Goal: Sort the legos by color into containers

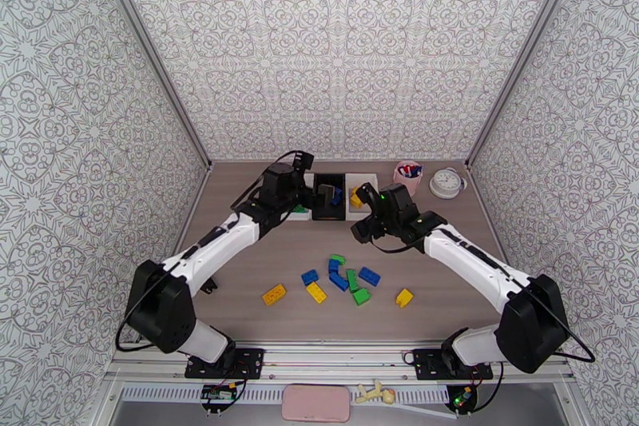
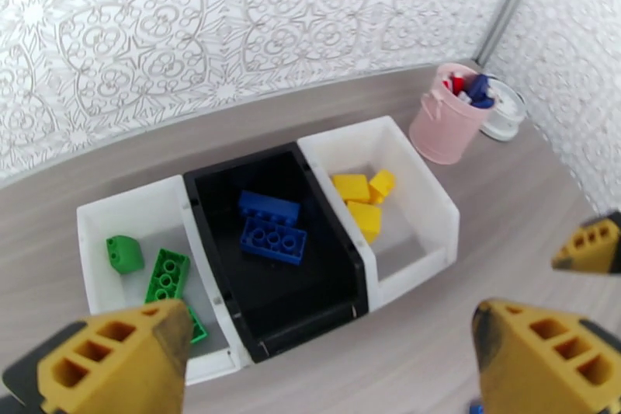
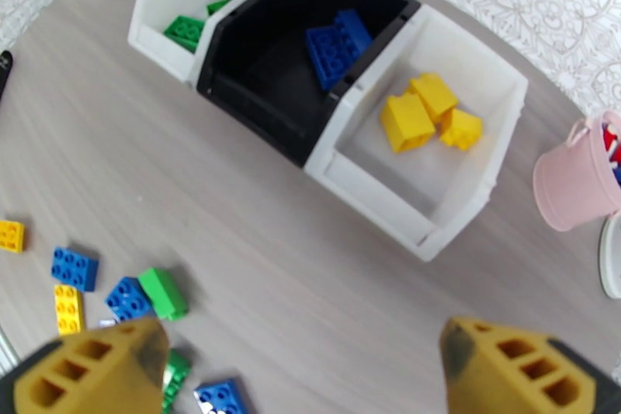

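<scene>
Left pincer (image 2: 322,338) and right pincer (image 3: 303,349) both spread wide, empty. Left wrist cam peeks into the bins (image 2: 431,175): green, blue, yellow bricks (image 2: 272,241) sorted. Overhead catches loose bricks (image 1: 339,281) mid-tabletop (image 1: 240,296).

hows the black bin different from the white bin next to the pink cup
Colour: the black bin is black, the white bin white. Contents: the black bin holds two blue bricks, the white bin three yellow bricks. Place: the black bin sits mid-row, the white bin at the end nearest the pink cup. Both are open-topped, alike in shape and size, side by side.
</scene>
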You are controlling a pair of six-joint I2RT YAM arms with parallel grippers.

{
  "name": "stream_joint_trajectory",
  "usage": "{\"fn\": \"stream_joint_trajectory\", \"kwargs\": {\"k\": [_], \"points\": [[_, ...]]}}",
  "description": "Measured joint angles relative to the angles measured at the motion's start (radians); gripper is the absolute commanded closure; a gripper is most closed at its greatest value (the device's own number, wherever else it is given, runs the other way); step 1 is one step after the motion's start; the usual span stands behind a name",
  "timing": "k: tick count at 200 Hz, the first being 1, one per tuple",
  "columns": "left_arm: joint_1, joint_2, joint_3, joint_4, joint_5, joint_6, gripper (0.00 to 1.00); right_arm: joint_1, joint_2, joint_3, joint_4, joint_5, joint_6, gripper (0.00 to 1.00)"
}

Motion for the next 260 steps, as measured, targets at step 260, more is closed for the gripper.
{"fn": "stream_joint_trajectory", "kwargs": {"k": [260], "points": [[-0.229, -0.344, -0.347, -0.119, 0.323, 0.485, 0.00, 0.147, 0.227, -0.042, -0.298, 0.000, 0.053, 0.19]]}}
